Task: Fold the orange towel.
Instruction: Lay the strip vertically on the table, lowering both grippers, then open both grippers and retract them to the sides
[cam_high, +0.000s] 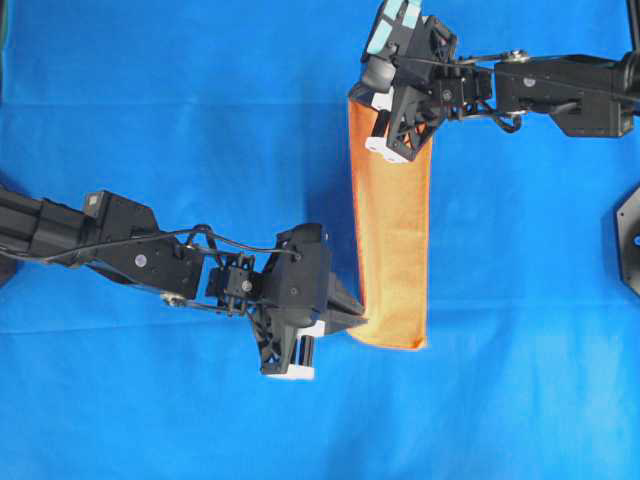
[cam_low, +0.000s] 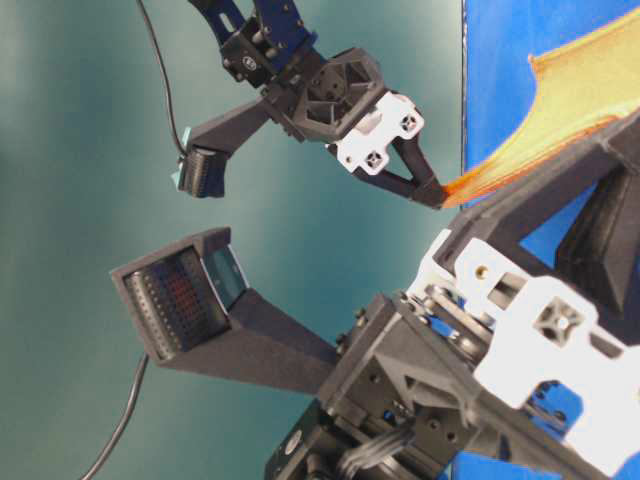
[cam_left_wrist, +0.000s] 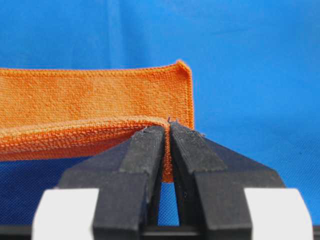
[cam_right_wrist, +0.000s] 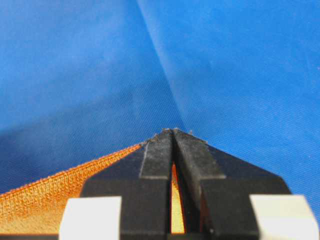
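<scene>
The orange towel lies on the blue table cover as a long narrow strip, folded lengthwise. My left gripper is at the strip's near left corner, shut on the towel's upper layer; orange cloth shows between the jaws of the left gripper. My right gripper is at the far end, shut on the towel's edge there. In the right wrist view, orange cloth runs under and between the jaws of the right gripper. From table level the towel rises stretched to the right gripper's tip.
A blue cloth covers the whole table. A black arm base sits at the right edge. The left arm reaches in from the left and the right arm from the upper right.
</scene>
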